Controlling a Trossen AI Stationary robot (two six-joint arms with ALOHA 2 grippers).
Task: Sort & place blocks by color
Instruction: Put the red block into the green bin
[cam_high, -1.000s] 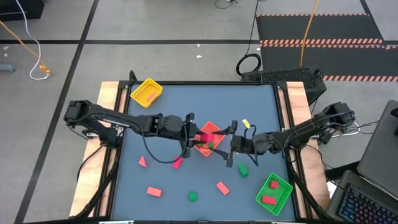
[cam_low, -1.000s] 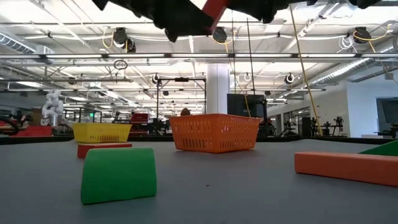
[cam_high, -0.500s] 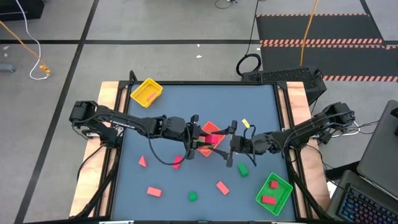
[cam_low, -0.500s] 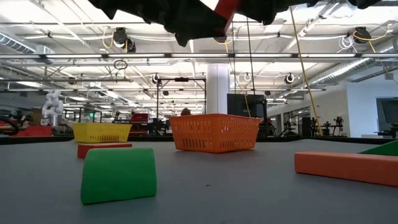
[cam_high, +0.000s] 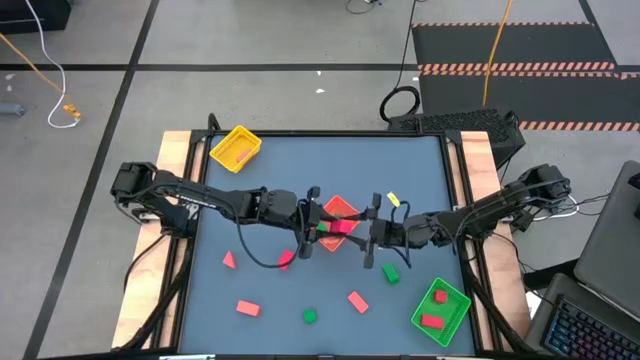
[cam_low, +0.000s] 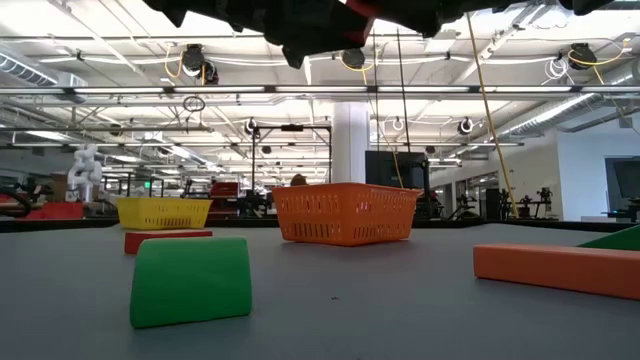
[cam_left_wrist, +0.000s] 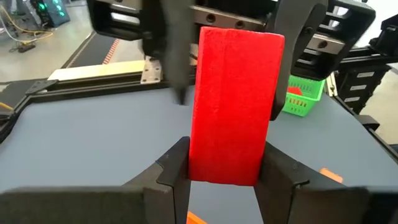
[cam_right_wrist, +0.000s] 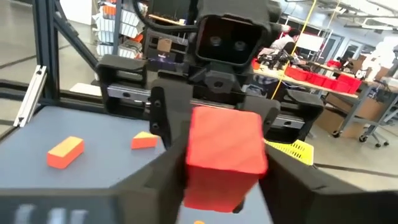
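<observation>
**Red block passes between two grippers above the middle tray**

Red block (cam_left_wrist: 235, 102) hangs in the air over the middle of the table, directly above the red-orange tray (cam_high: 340, 205), with both arms meeting on it. The left gripper (cam_high: 318, 222) is clenched on one end, its fingers (cam_left_wrist: 174, 168) pressed to the block's two long faces. The right gripper (cam_high: 362, 232) faces it from the other side, and its own wrist view shows the block's far end sitting between its fingers.

Two things have changed in the last second. The left arm has carried the block a little further toward the right arm. The right gripper's jaws, spread wide a moment ago, have narrowed onto the block until they look to be touching its sides. How firmly they hold cannot be read from these views.

This looks like a hand-over, and for now the block is held at both ends. The left fingers would need to let go before the right arm can take it away. Though the block is red and already above the red-orange tray, a drop there would not seem to suit the sort.

Much remains to be done. Loose blocks lie on the near part of the mat, among them a green block (cam_high: 390, 272) and a red brick (cam_high: 248, 308). The green tray (cam_high: 452, 325) stands at the near right corner and the yellow tray (cam_high: 228, 140) at the far left.
</observation>
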